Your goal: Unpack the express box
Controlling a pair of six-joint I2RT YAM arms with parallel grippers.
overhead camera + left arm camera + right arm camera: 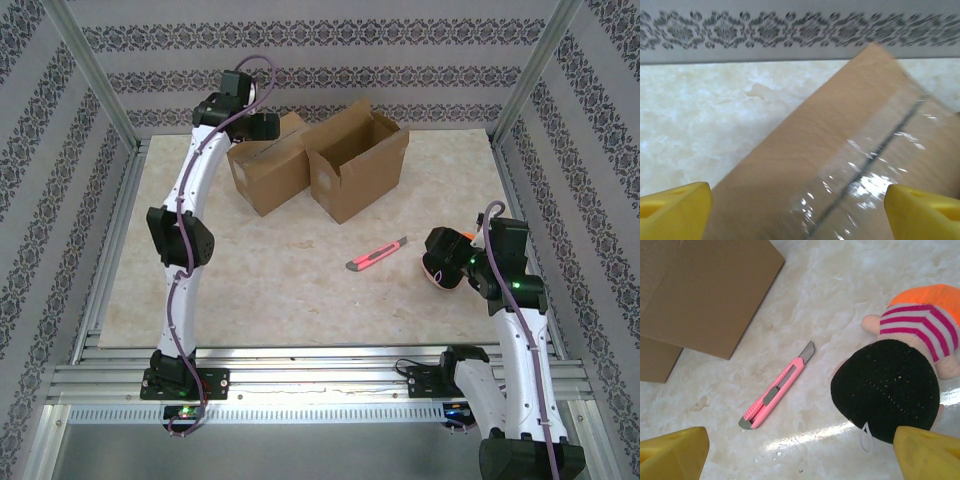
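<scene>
Express box (840,150) sits far-centre on the table. Left gripper (799,212) is nearer: jaws wide, hovering over its taped panel, seam diagonal between the fingers, contact probably none. Right gripper (800,455) gapes wide, empty, well apart, above the plush toy (900,375).

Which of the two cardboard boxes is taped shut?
The left box, under the left gripper: clear tape covers its top seam. The right box beside it stands open, flaps up.

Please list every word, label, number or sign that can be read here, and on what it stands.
No text can be read. The taped box, the open box, the pink cutter and the plush toy carry no visible lettering; the wall border is only ornament.
</scene>
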